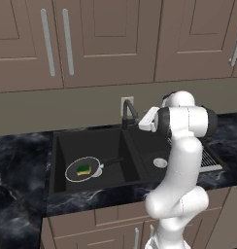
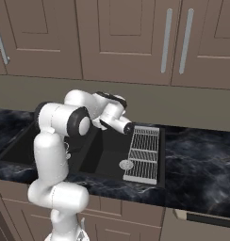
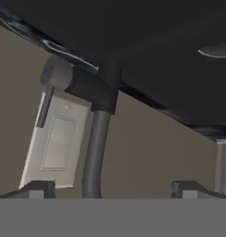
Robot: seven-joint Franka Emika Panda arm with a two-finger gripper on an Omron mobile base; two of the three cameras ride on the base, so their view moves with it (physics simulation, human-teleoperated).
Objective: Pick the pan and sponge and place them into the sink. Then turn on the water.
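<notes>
Spread wide apart and holding nothing, the gripper faces the dark faucet, whose curved neck runs between the two dark fingertips in the hand view. This view is rolled, so the black sink appears along the top. On the side of the faucet body sits a grey round cap with small red and blue marks, and a thin lever handle hangs from it. Behind the faucet, a pale wall outlet plate is fixed to the tan backsplash.

From the left base view, the white arm bends over the right side of the sink, with its hand close to the faucet at the back rim. The pan lies flat in the left basin, its black handle pointing toward the divider. The yellow and green sponge rests inside the pan. A round silver drain shows in the right basin.

From the right base view, a wire dish rack sits along the right edge of the sink, beside the marbled black countertop. Brown cabinets hang above.
</notes>
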